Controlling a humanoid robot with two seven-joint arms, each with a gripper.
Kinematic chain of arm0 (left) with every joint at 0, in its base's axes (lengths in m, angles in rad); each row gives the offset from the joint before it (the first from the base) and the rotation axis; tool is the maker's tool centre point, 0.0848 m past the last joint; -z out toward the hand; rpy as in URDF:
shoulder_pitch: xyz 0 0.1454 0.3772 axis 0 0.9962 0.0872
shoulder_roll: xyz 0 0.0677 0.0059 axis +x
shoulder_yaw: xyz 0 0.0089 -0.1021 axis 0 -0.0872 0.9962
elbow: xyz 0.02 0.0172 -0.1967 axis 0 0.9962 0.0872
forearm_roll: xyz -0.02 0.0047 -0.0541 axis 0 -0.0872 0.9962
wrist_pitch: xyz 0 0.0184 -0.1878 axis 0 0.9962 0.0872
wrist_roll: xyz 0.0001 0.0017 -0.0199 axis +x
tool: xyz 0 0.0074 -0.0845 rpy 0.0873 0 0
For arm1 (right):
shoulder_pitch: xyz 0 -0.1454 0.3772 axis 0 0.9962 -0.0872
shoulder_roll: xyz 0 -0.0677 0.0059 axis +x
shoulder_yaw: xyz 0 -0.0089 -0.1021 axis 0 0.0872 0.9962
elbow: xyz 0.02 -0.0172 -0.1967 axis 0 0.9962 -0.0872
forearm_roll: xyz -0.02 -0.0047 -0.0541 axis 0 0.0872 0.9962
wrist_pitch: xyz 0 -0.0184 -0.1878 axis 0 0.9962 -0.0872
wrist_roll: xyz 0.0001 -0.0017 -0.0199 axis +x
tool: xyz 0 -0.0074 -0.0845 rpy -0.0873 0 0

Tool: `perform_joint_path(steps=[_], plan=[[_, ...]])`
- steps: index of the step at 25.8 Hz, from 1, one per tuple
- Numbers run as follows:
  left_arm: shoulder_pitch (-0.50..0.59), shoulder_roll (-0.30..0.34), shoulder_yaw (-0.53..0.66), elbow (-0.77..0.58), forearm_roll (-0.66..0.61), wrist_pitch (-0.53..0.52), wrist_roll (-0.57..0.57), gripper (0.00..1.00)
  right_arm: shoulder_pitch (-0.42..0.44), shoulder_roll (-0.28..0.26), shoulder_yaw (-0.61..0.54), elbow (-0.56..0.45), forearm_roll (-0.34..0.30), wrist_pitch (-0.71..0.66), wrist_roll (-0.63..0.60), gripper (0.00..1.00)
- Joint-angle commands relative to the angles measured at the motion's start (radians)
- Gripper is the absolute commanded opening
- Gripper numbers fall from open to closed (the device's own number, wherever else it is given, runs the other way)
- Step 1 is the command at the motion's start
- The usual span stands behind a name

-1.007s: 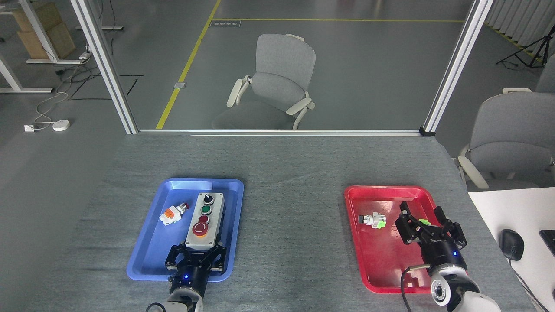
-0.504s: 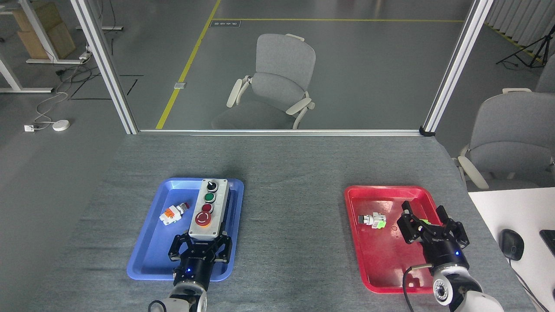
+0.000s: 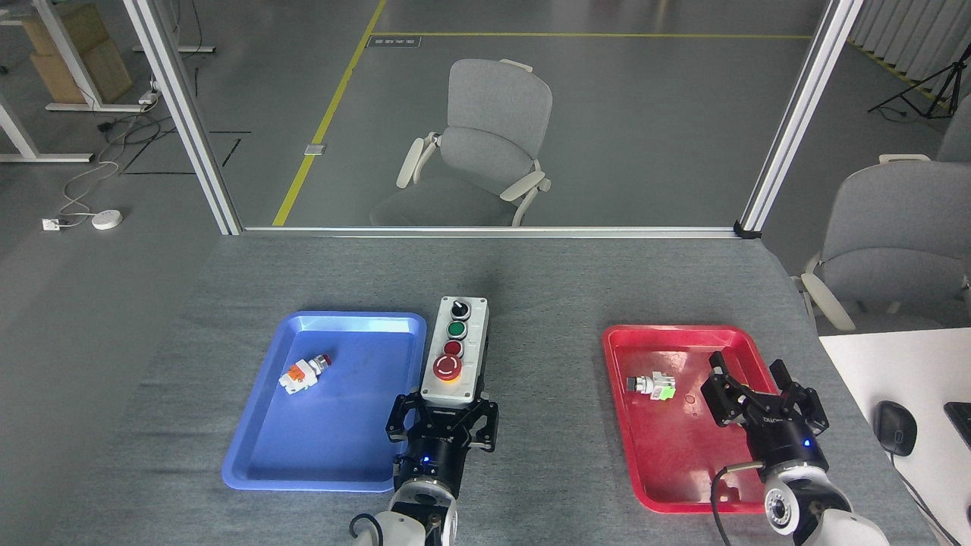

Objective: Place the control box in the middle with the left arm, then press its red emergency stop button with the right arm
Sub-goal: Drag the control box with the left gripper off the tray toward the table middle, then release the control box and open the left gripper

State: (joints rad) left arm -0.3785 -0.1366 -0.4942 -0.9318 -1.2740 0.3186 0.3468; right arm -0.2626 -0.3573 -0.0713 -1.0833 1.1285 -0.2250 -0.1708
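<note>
Now left tool (image 3: 442,418) pinches the control box (image 3: 454,349); right tool (image 3: 765,394) seemingly spread.

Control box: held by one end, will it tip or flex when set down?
The control box looks like a rigid moulded housing, so flex is unlikely. The left gripper clamps only its near end, so the far end may sag. Its long flat base should sit stable on the cloth.

The control box (image 3: 454,353) has a light grey face carrying a black knob, a green button, a dark-red button and the red emergency stop button (image 3: 447,367) on what looks like a yellow ring. Grey cloth covers the desk (image 3: 531,303), between a blue tray (image 3: 258,455) and a red tray (image 3: 667,493).
</note>
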Motion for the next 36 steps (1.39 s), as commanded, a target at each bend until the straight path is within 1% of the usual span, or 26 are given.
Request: perform_joint_path(steps=[1,5,8,10,19,25,29,30,31,32,33,34,36], plan=[[-0.013,-0.006,-0.109,-0.016,0.054,0.085,-0.017,0.18,0.000,-0.002,-0.001,0.000,-0.001,0.001,0.000,1.00],[-0.013,-0.006,-0.199,-0.027,0.113,0.125,-0.019,0.18,0.000,-0.008,0.001,0.000,-0.001,0.003,0.000,1.00],[-0.013,-0.006,-0.294,-0.015,0.171,0.148,-0.017,0.18,0.000,-0.019,-0.002,0.000,-0.001,0.003,0.000,1.00],[-0.013,-0.006,-0.326,0.004,0.197,0.152,-0.017,0.18,0.000,-0.022,-0.002,0.000,-0.001,0.001,0.000,1.00],[-0.013,-0.006,-0.333,0.093,0.216,0.125,-0.015,0.21,0.000,-0.022,0.001,0.000,-0.001,-0.001,0.000,1.00],[-0.017,-0.005,-0.333,0.208,0.240,0.036,0.012,0.22,0.000,-0.023,-0.002,0.000,-0.001,-0.002,0.000,1.00],[-0.020,-0.005,-0.336,0.202,0.239,0.025,0.023,0.23,0.000,-0.020,-0.002,0.000,-0.003,-0.002,0.000,1.00],[-0.022,-0.005,-0.336,0.200,0.237,0.025,0.024,0.25,0.000,-0.020,-0.002,0.000,-0.003,-0.002,0.000,1.00],[-0.025,-0.005,-0.336,0.199,0.237,0.025,0.026,0.35,0.000,-0.019,-0.002,0.000,-0.003,-0.002,0.000,1.00],[-0.025,-0.005,-0.336,0.199,0.237,0.025,0.035,0.53,0.000,-0.019,-0.002,0.000,-0.001,-0.002,0.000,1.00],[-0.025,-0.005,-0.334,0.199,0.239,0.031,0.046,0.81,0.000,-0.019,-0.001,0.002,-0.001,-0.002,0.000,1.00],[-0.025,-0.003,-0.334,0.199,0.239,0.034,0.055,0.99,0.000,-0.019,-0.001,0.003,-0.001,-0.002,-0.001,1.00],[-0.025,-0.003,-0.334,0.199,0.239,0.034,0.061,0.99,0.000,-0.019,-0.002,0.003,-0.001,-0.002,-0.001,1.00]])
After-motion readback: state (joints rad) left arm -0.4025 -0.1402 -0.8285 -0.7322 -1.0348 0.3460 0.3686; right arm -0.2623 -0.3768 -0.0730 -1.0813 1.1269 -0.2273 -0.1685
